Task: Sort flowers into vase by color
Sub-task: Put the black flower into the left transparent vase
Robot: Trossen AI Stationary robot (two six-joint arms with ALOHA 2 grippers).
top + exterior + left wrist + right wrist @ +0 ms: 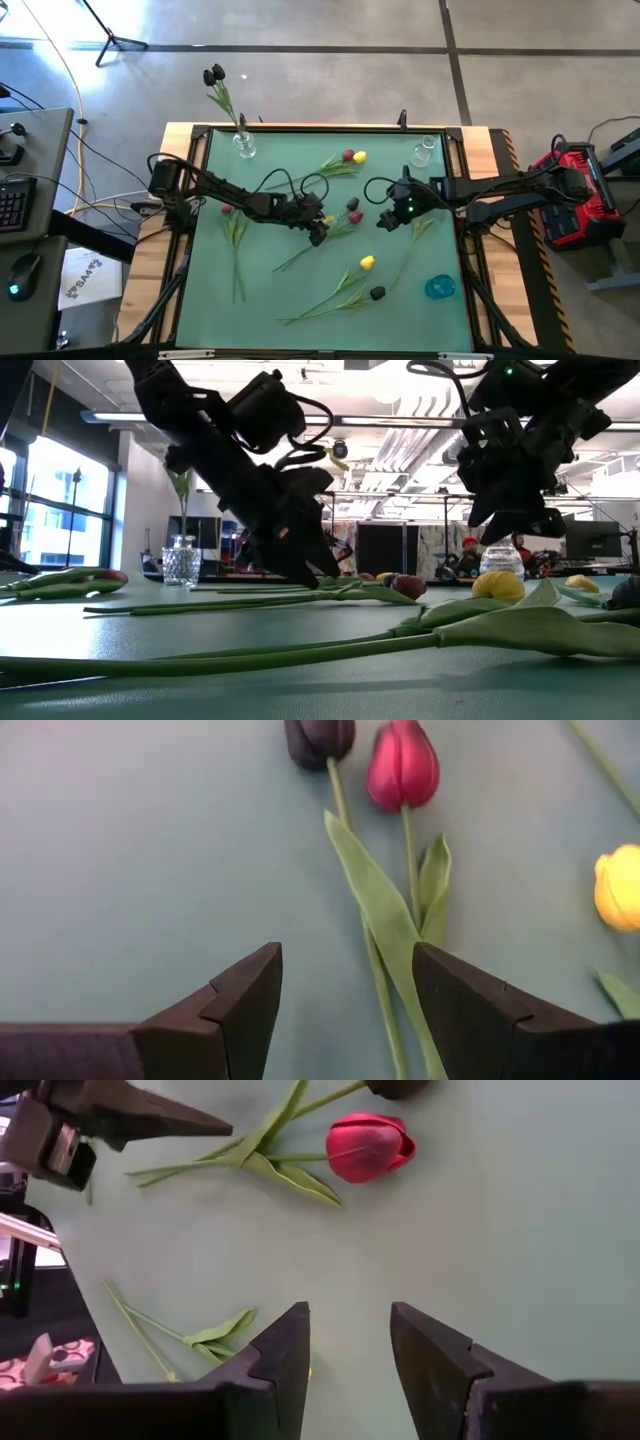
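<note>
Left to right on the counter (215, 300): a vase (244, 146) at 11 o'clock already holds black flowers (214, 75); two flowers lie at 9, one red head showing.

Left end effector (318, 233) is near centre, fingers apart and empty. It hovers low over the stems of a black tulip (319, 737) and a red tulip (402, 764) lying side by side.

Right end effector (385, 221) sits just right of centre, fingers apart, nothing held, the same red head in front of it.

More flowers: red and yellow at 12, yellow and black at 6. Second vase (424, 151) at 1 is empty.

For the left's pick: centre on one stem only, below the leaf (385, 920), so the neighbour isn't pinched. Clamp lightly; thin stems likely bend. Keep the right arm clear.
</note>
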